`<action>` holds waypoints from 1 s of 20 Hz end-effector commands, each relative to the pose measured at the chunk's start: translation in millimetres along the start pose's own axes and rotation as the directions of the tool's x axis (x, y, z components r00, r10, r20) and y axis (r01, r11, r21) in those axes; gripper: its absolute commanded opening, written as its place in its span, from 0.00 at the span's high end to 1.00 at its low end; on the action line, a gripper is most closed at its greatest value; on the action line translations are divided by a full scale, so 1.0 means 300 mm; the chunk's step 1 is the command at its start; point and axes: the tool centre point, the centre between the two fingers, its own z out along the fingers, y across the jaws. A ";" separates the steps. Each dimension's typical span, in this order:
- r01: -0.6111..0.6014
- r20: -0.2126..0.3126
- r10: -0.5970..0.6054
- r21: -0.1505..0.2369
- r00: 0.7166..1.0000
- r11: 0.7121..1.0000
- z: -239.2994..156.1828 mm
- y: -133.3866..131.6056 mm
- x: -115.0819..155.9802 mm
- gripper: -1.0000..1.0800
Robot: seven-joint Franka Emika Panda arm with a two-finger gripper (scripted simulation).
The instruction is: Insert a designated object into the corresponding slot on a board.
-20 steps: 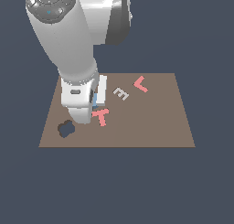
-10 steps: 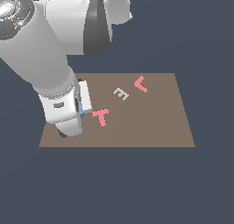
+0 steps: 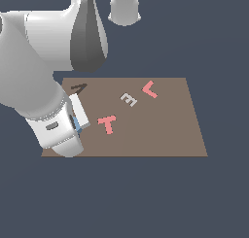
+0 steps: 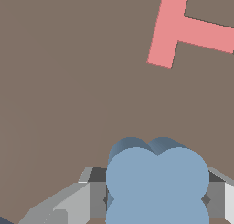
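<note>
At the board's near corner on the exterior view's left, the gripper is closed on the light-blue lobed piece, its fingers pressed to either side in the wrist view. The arm's bulk hides that corner, so whether the piece has reached the slot is hard to say. Near the far edge on that side lies a dark A-shaped recess. Toward the middle sits the pink T, then the grey E, then the pink L nearest the far edge.
</note>
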 end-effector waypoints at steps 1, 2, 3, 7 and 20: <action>0.042 0.000 -0.042 0.000 0.999 0.999 -0.001 0.017 -0.021 1.00; 0.055 0.000 -0.055 0.000 0.998 0.998 -0.002 0.022 -0.027 1.00; 0.067 0.000 -0.067 0.000 0.998 0.998 -0.002 0.028 -0.033 1.00; 0.104 0.000 -0.104 0.000 0.995 0.995 -0.002 0.045 -0.051 1.00; 0.128 0.000 -0.128 0.000 0.992 0.992 0.026 0.059 -0.060 1.00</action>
